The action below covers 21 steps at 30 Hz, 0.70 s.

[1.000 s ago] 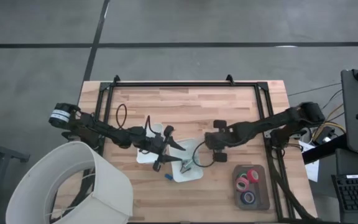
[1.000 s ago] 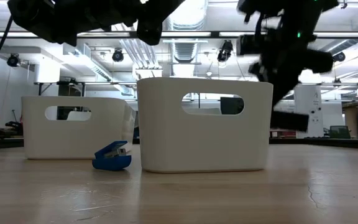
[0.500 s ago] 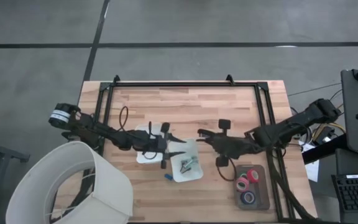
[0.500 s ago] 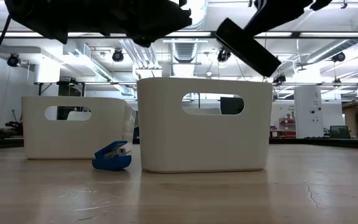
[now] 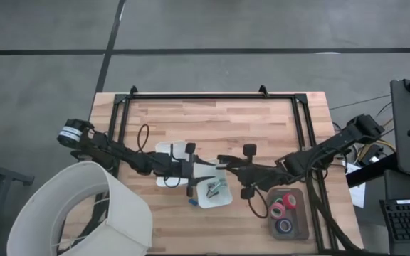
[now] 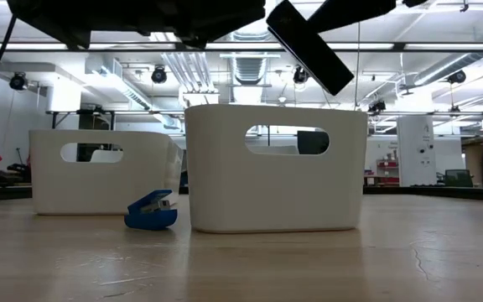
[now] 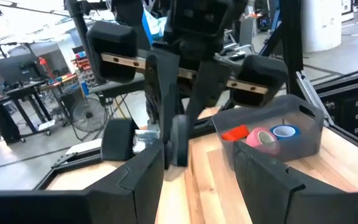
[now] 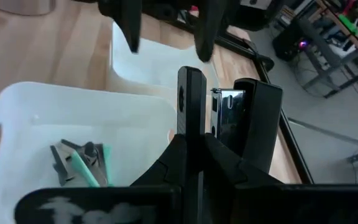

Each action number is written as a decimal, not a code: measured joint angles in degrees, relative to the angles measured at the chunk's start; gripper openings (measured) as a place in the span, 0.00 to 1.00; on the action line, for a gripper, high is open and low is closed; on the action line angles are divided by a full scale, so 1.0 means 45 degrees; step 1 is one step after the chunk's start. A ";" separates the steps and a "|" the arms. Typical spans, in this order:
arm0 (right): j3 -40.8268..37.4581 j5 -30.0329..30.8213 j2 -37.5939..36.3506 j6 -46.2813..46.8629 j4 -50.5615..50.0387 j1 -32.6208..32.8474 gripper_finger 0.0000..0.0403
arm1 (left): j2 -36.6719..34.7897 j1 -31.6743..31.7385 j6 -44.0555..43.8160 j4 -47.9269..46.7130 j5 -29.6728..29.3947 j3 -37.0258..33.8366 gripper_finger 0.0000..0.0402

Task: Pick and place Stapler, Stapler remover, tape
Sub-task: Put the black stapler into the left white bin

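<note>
The right gripper (image 5: 223,161), clamped on the stapler (image 8: 189,102), has swung it toward the partly open left gripper (image 5: 191,169), suggesting a handover.

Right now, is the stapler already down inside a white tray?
No, the stapler hangs tilted in the air above the tray, gripped by the right gripper, whose jaws are shut on it.

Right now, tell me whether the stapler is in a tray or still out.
Out. The right gripper is shut on the stapler, holding it in the air, tilted, above the white tray, as the low view shows.
</note>
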 joint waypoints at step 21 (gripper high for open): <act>0.0179 -0.0101 0.0250 -0.0562 0.1502 0.0022 0.06 | 0.0029 0.0005 -0.1128 0.0131 -0.0541 0.0149 0.46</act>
